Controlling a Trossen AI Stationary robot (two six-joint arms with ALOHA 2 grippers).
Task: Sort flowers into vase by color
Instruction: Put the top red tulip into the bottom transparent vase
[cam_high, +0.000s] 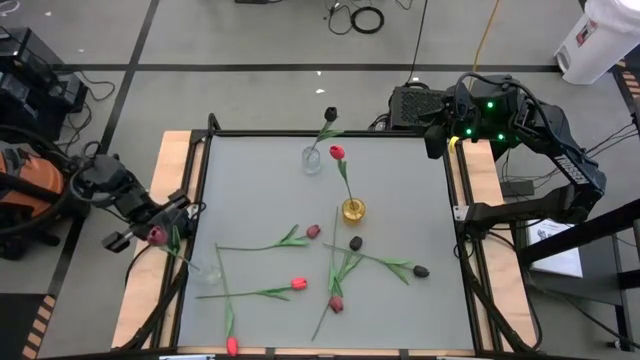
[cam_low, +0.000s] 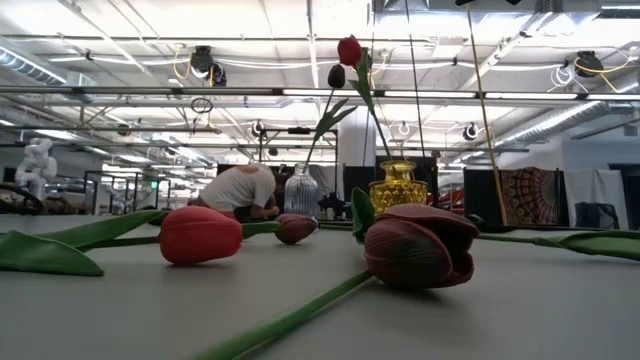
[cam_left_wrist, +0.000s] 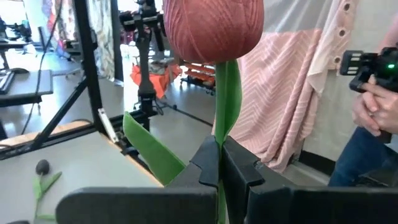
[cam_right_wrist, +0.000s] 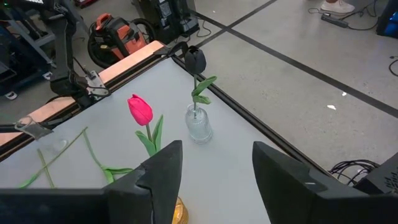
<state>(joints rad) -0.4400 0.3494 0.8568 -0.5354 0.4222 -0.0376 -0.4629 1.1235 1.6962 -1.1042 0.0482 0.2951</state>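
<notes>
- Nearest the low camera, you have a dark maroon tulip (cam_low: 420, 245) lying on the counter (cam_high: 400, 190), with a bright red tulip (cam_low: 200, 235) just beside it on the same surface.
- Around them the loose flowers (cam_high: 300, 265) lie scattered, well short of the yellow vase (cam_high: 353, 210); their long green stems cross one another, so expect tangles when you lift one.
- The yellow vase itself stands near the counter's middle and holds one red tulip upright (cam_high: 337, 152).
- Beyond the yellow vase stands the clear glass vase (cam_high: 312, 160), carrying a single black tulip (cam_high: 331, 115) that leans out past the counter's far edge.
- Your left gripper (cam_high: 170, 228) sits at the counter's left edge, far from the yellow vase. Its fingers (cam_left_wrist: 208, 165) are clamped on the green stem of a pink-red tulip (cam_left_wrist: 214, 28), gripping just below the head.
- Your right gripper (cam_right_wrist: 214, 171) waits off the far right corner, behind the yellow vase, with its fingers spread apart and empty.
- Judging by this, you are mid-carry with one flower picked. That head looks dusky pink-maroon, so it likely belongs in the other, empty clear vase at the counter's left edge.
- The next move calls for settling the stem in that vase, where its free end already is, and letting go.
</notes>
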